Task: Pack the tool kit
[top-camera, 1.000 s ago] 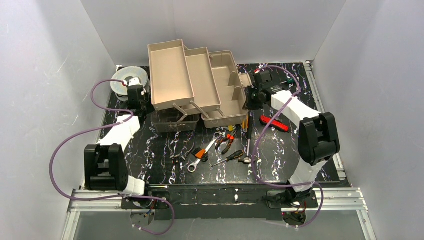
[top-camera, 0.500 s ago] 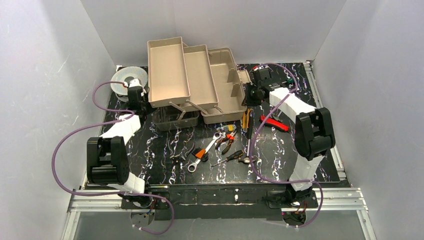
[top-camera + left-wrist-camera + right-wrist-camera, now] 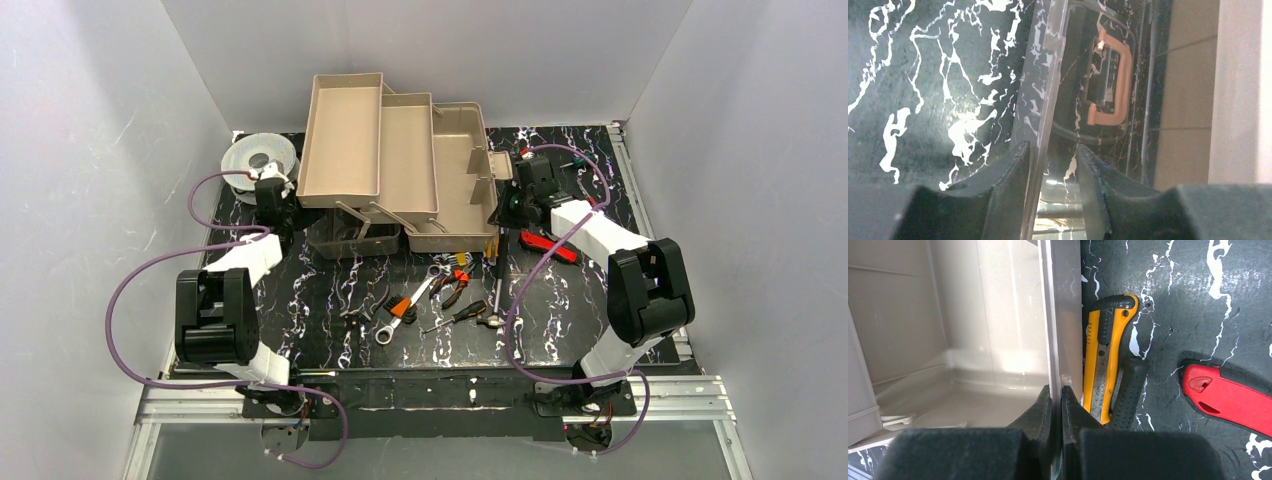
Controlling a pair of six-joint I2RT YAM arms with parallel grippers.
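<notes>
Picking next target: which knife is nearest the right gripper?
The yellow knife, beside the toolbox wall that the right gripper pinches; the red knife lies farther out.

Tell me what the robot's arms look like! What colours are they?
The left arm and right arm match: white links with chunky black joint blocks. A thin purple cable loops along each. The left gripper and right gripper each have two dark, wedge-shaped fingers.
</notes>
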